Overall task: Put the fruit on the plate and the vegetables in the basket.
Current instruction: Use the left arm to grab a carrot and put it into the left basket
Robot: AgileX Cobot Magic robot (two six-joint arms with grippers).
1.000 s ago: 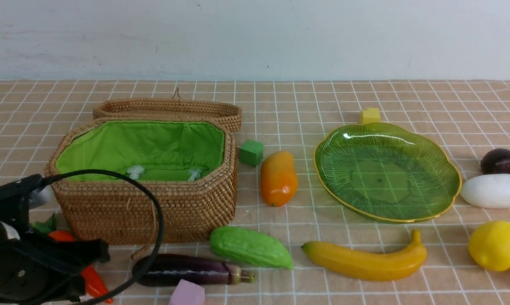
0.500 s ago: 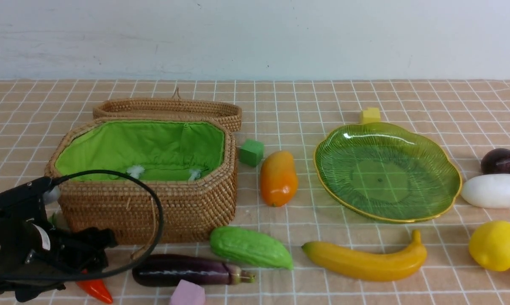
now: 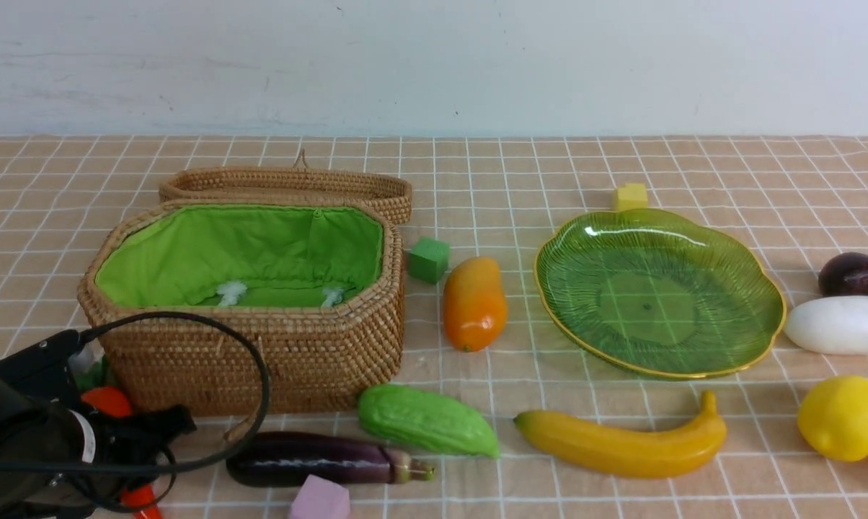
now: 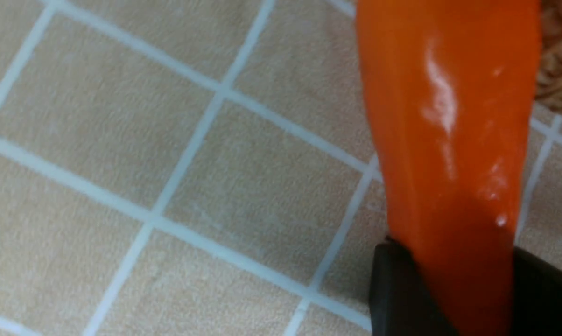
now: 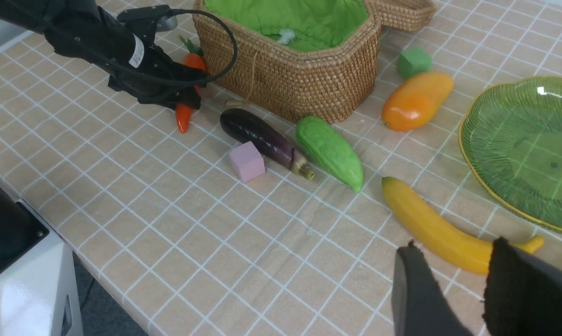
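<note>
Lower now beside the basket (image 3: 319, 353), the left gripper (image 4: 458, 298) clamps the carrot (image 4: 444, 116) on the worktop (image 3: 477, 173); the right gripper (image 5: 481, 289) hangs open. The glossy taper may slip free during lifting.

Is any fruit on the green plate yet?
No, the plate holds nothing; the banana and mango lie beside it.

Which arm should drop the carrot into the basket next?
Left. The left claw grips the carrot beside the basket; the right claw hangs open by the banana, farther away.
</note>
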